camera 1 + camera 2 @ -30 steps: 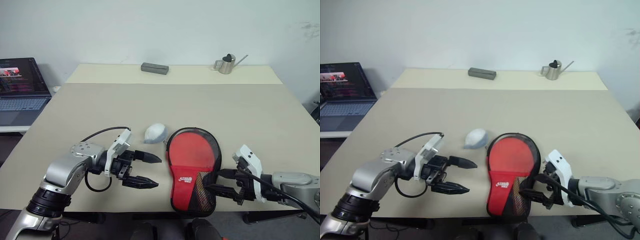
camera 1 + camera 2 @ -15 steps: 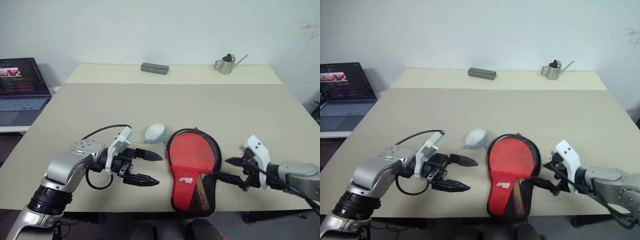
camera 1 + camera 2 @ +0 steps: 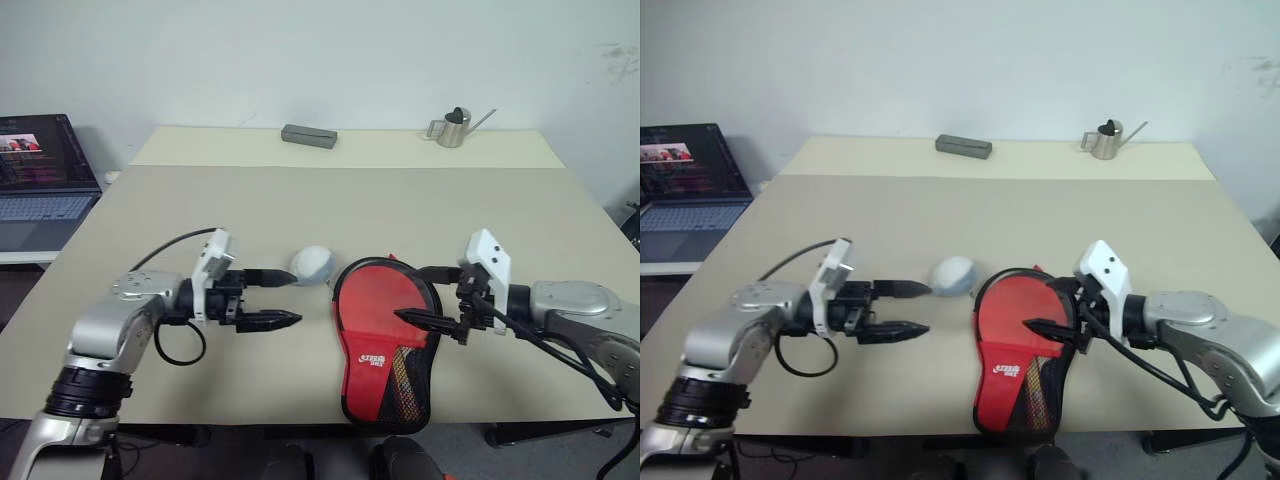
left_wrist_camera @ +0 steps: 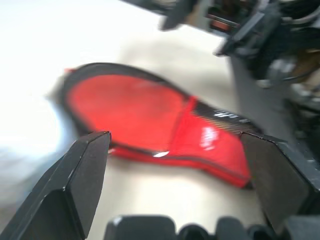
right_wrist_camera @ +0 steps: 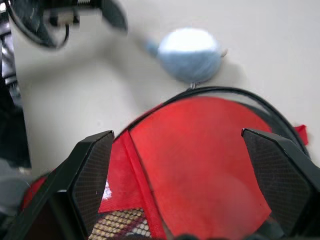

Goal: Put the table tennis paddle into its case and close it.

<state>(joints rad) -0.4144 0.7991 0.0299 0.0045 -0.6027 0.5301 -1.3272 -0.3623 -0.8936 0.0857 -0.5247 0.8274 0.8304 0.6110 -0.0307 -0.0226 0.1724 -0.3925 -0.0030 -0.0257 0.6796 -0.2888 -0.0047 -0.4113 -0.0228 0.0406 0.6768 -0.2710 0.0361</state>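
Beige table [image 3: 330, 205] — laptop [image 3: 40, 175] beside, white wall.

Silver arms (black cables, pincers)

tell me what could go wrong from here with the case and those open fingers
1. The right gripper hangs open right over the case; coming down, a finger could snag the zipper rim or push the case toward the near table edge.
2. The white ball lies beside the case's round end, near the open left gripper; a brush might send it rolling.
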